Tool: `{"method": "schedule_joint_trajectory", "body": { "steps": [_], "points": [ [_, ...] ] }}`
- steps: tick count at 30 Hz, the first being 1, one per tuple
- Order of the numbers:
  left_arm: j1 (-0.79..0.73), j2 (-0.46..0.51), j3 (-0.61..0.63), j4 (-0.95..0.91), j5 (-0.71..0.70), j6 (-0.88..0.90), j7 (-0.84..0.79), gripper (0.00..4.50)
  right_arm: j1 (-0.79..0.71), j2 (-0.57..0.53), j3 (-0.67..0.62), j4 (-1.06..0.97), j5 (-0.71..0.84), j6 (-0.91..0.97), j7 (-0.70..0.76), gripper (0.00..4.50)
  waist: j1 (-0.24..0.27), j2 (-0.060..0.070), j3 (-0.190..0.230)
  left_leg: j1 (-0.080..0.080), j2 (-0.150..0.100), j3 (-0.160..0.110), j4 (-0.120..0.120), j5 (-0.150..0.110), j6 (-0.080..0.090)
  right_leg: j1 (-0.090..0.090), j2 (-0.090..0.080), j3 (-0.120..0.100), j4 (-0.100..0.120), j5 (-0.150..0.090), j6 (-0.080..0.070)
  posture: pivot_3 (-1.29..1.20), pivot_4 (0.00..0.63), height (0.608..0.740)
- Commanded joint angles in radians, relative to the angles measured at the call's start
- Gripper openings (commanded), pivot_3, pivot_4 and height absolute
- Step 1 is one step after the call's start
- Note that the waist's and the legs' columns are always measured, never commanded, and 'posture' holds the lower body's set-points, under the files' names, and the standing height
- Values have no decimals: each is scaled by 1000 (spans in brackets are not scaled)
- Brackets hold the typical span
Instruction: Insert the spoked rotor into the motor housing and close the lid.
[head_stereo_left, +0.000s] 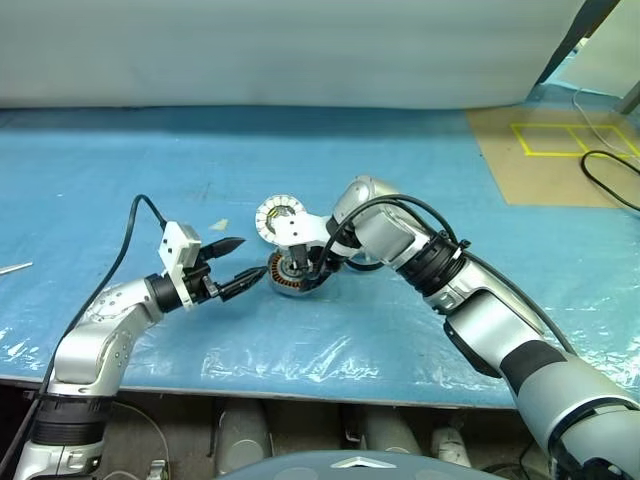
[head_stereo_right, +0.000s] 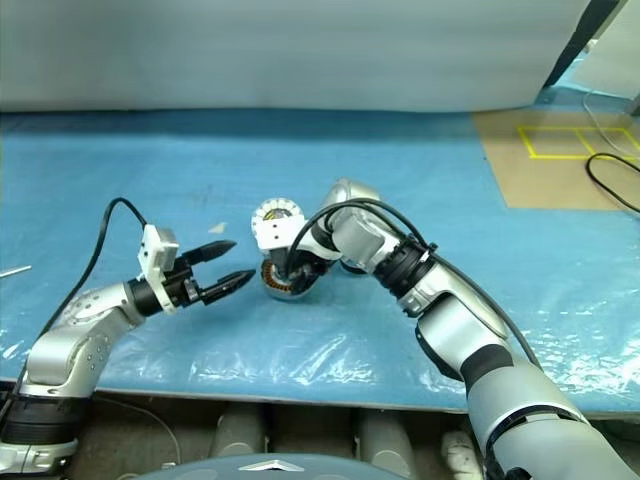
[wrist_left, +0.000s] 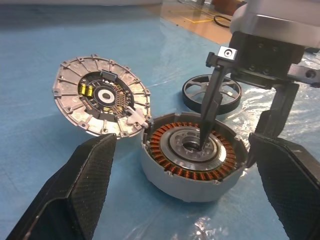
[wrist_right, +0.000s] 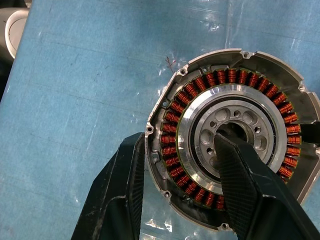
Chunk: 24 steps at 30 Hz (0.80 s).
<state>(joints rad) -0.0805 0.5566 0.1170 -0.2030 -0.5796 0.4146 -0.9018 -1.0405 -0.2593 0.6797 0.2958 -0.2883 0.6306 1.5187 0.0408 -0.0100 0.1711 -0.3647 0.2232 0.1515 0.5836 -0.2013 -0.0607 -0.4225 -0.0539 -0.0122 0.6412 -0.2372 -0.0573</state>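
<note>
The motor housing (wrist_left: 192, 157) sits on the blue surface (head_stereo_left: 120, 160), gripped by the right claw (wrist_right: 177, 170): one finger in its centre hole, the other outside its wall. The left claw (head_stereo_left: 235, 265) hangs wide and empty just beside the housing; the lid (wrist_left: 102, 97) leans against the housing, and the spoked rotor (wrist_left: 212, 92) lies just behind.

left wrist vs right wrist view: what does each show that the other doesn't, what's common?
Left wrist view: the lid lying open, inner face up, beside the motor housing, and the spoked rotor on the blue sheet behind it. Right wrist view: a straight-down look at the full copper winding ring. Both: the right gripper straddling the housing wall, one finger in the centre bore.
</note>
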Motion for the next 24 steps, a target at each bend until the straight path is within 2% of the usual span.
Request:
{"method": "schedule_joint_trajectory", "body": {
  "steps": [1, 3, 12, 19, 24],
  "points": [
    [2, 15, 18, -35, -12, 1, -4, 4500, 0, 11, 25, -3, 18, -8, -1, 2551, 0, 0, 0, 0, 0, 0, 0, 0, 0, 0, 0, 0, 0, 0, 0, 0, 150, 740],
    [2, 16, 19, -35, -12, 2, -3, 4500, -11, 7, 30, -7, 23, 5, 6, 3048, 1, 0, 0, 0, 0, 0, 0, 0, 0, 0, 0, 0, 0, 0, 0, 0, 150, 740],
    [-11, 15, 16, -21, -9, 0, -8, 4500, -129, 9, -13, -50, 127, 139, 68, 3048, 2, 0, 0, -1, 0, 0, -1, 0, 0, 0, 0, 0, -1, 0, 0, 0, 150, 740],
    [-15, 25, 28, -19, -13, -1, -19, 4500, -220, -36, -112, -131, 328, 283, 92, 3048, 4, 0, 0, -2, 0, 0, -1, 0, 0, 0, 0, 0, -2, 0, 0, 0, 150, 740],
    [-19, 66, 85, -3, -5, -43, -35, 4500, -131, -132, -232, -150, 373, 95, -12, 3048, 13, 0, 0, -2, -1, 0, -1, 0, 0, 0, 0, 0, -2, 0, 0, 0, 150, 740]
  ]
}}
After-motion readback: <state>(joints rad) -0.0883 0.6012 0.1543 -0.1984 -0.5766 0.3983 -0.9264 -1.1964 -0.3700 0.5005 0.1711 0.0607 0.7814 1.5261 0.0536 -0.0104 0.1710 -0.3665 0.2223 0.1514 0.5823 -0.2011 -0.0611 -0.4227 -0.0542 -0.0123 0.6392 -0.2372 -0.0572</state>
